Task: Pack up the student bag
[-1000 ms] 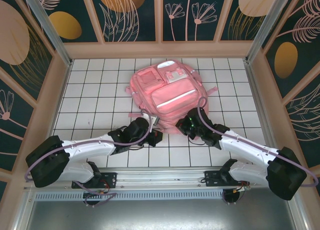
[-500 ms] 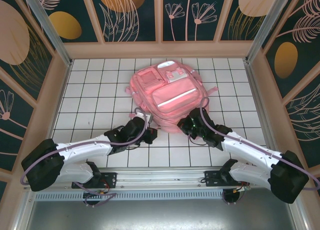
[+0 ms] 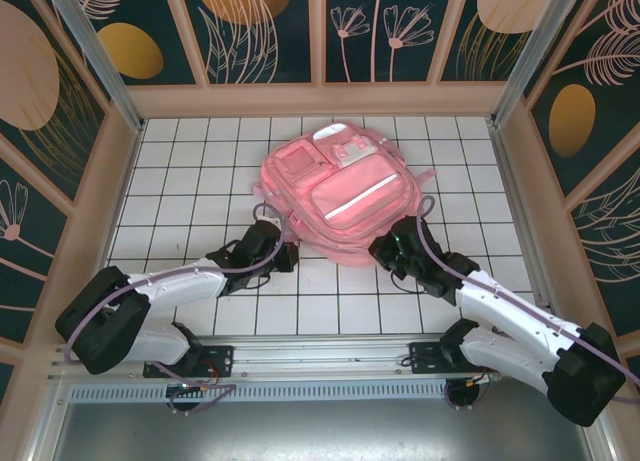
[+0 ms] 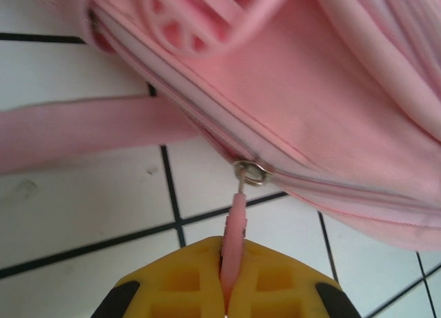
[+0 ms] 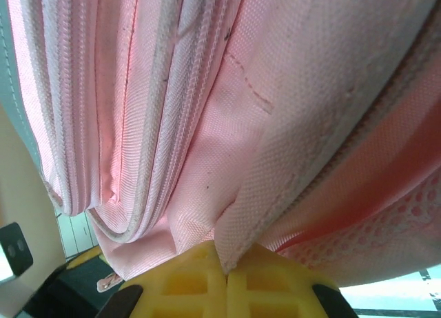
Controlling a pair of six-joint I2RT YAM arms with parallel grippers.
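While left gripper (image 4: 226, 285) pinches zipper pull (image 4: 236, 214), right gripper (image 5: 226, 266) clamps student bag (image 3: 335, 186) fabric, bag edges cropped close-up.

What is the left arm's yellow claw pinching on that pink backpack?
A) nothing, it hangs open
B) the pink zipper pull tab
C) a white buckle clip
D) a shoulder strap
B: in the left wrist view the left gripper is shut on the pink zipper pull tab, which hangs from the metal slider on the student bag.
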